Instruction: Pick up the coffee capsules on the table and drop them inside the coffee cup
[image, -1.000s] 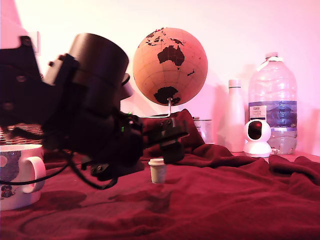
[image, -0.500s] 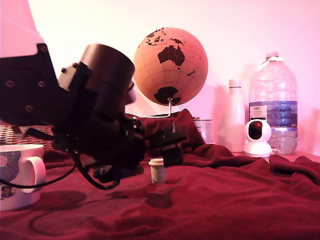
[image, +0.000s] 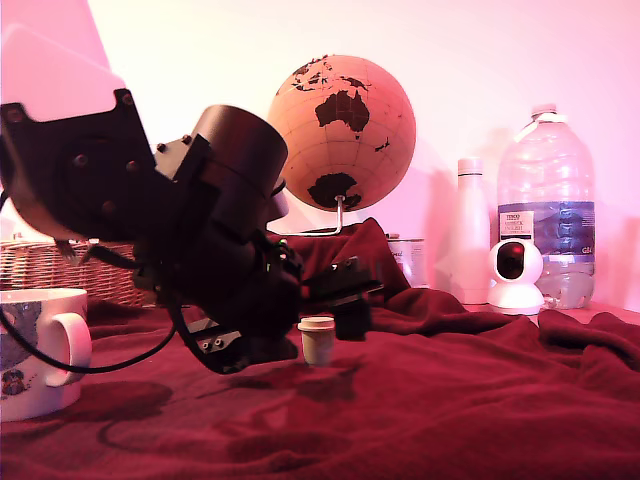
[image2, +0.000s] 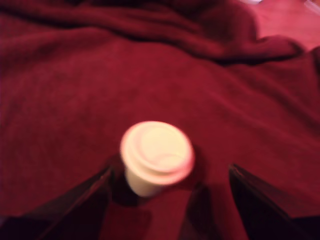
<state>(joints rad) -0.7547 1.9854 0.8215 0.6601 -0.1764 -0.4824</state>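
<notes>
Miniature cup handling is the step in hand. Going left to right in the exterior view, the coffee cup (image: 35, 350) is seen at the edge of the red-draped counter (image: 480, 400), then the dark gripper (image: 325, 300), then the single miniature takeaway cup just beside it. In the wrist view the fingers (image2: 75, 205) are spread wide, the miniature cup between them and untouched. The miniature cup stands upright, long axis vertical, wide rim uppermost. The fingers are best lowered further and centred before being closed below the rim.
</notes>
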